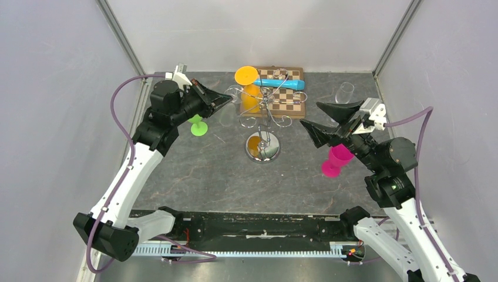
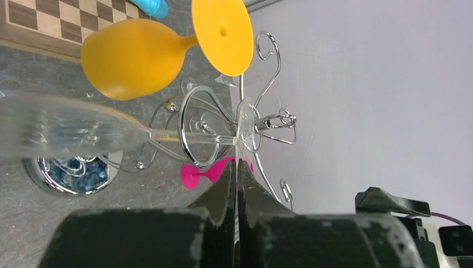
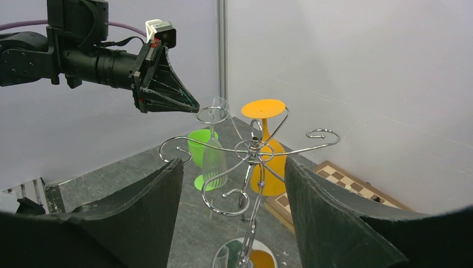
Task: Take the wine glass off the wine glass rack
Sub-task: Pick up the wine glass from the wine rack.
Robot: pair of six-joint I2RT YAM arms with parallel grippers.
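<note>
The wine glass rack (image 1: 262, 147) is a chrome stand in the middle of the table, also seen in the right wrist view (image 3: 255, 151). A clear wine glass (image 3: 215, 159) hangs upside down from one of its wire arms. My left gripper (image 2: 236, 164) is shut on the thin edge of the glass's foot (image 2: 244, 120), with its stem (image 2: 189, 135) running through a wire loop. From above, the left gripper (image 1: 228, 97) is at the rack's left side. My right gripper (image 1: 310, 114) stands open to the right of the rack, and its fingers (image 3: 167, 201) frame the pole without touching it.
An orange glass (image 1: 249, 88) also hangs on the rack. A green glass (image 1: 199, 126) stands at the left and a pink one (image 1: 335, 161) at the right. Another clear glass (image 1: 345, 93) stands at the back right. A chessboard (image 1: 288, 100) with a blue object (image 1: 282, 84) lies behind.
</note>
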